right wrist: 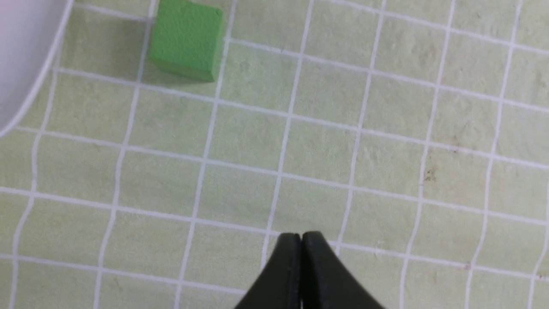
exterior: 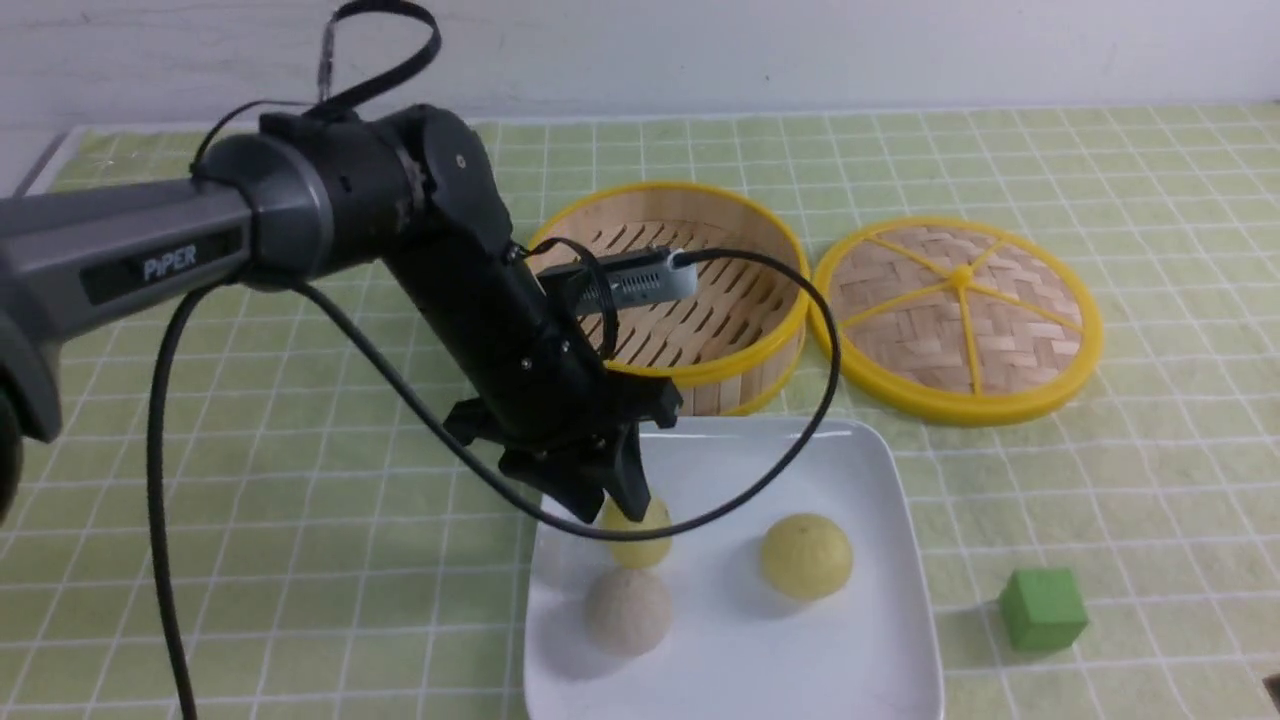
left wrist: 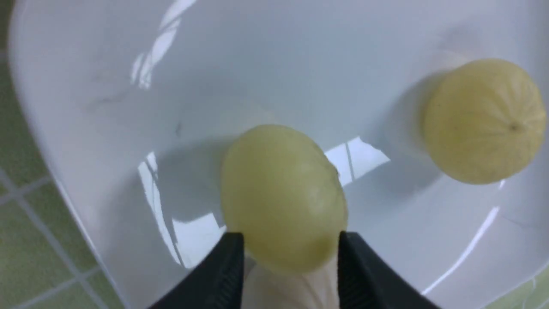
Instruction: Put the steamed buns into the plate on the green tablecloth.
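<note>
The jaws of the left gripper (left wrist: 291, 237) were parted by a moderate gap and pointed down at the far-left corner of the white plate (exterior: 730, 655). One pale yellow bun (left wrist: 284, 199) was seen right at their tips, set down in the plate; whether it was touched could not be told, and no grip on it was shown. The jaws of the right gripper (right wrist: 301, 235) were closed, with nothing held, above the green tablecloth (right wrist: 326, 163). Just beside the first bun, toward the plate's near edge, a grey-beige bun (exterior: 628, 612) was placed by the left edge. The second yellow bun (exterior: 806, 557) was set nearer the plate's right edge, apart from the other two. Beyond that edge, a green cube (exterior: 1043, 610) was seen on the cloth. Behind the plate's far edge, toward the far edge of the bench, a yellow-rimmed bamboo steamer basket (exterior: 745, 375) was placed, partly hidden by the left arm (exterior: 480, 290). Its woven lid (exterior: 915, 345) was laid beside it, beyond the plate's far-right corner.
</note>
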You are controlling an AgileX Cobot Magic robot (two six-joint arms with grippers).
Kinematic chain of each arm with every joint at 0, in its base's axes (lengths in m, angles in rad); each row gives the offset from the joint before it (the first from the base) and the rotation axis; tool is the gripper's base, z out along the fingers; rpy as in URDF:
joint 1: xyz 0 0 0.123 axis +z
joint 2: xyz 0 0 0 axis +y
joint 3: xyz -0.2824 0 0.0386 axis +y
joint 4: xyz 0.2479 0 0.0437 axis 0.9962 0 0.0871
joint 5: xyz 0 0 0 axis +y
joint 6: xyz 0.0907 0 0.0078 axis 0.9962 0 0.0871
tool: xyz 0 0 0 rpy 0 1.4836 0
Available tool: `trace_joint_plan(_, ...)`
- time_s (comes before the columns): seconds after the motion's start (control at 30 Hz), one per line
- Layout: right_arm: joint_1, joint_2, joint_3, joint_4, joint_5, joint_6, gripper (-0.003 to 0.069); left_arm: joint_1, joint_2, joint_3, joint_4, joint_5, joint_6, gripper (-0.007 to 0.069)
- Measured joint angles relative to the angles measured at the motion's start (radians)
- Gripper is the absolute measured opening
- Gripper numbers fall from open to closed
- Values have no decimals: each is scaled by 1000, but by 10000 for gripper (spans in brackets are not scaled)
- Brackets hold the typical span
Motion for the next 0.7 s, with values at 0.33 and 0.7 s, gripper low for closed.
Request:
trace_joint_plan(0.33, 0, -497, 60, 144, -16, -137, 18, 0, 10, -86, 80, 25, 0, 478)
trace_joint_plan(0.7, 0, -742, 384, 354, -631, -370, 3, 0, 10, -148, 151, 88, -3, 138)
